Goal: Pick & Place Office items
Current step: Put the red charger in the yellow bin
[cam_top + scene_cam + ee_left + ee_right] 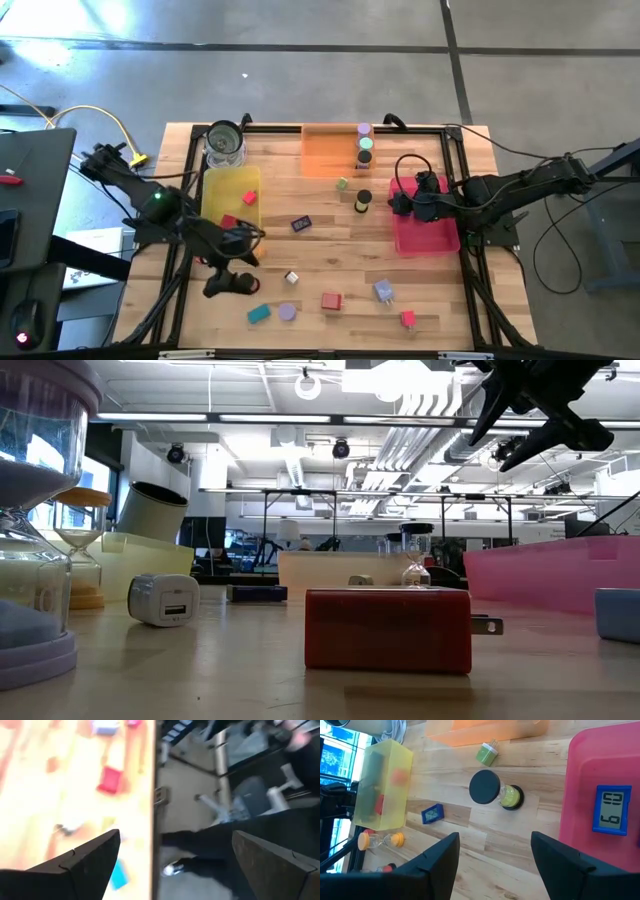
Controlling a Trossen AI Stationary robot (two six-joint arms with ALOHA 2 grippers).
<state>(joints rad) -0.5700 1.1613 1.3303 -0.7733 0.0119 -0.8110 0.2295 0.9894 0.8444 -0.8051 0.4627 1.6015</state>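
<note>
Left gripper (232,283) near table's front left, fingers spread wide, grasping nothing. Yellow tray (232,196) behind it, red piece (229,222) inside. Teal block (259,313), lavender disc (287,312), red block (331,300) lie loose along front. Black-capped green cylinder (496,791) stands mid-table, beside pink tray (600,785). Right gripper (405,197) above pink tray's left edge, fingers apart, empty. Small blue clock (610,810) lies in pink tray.
</note>
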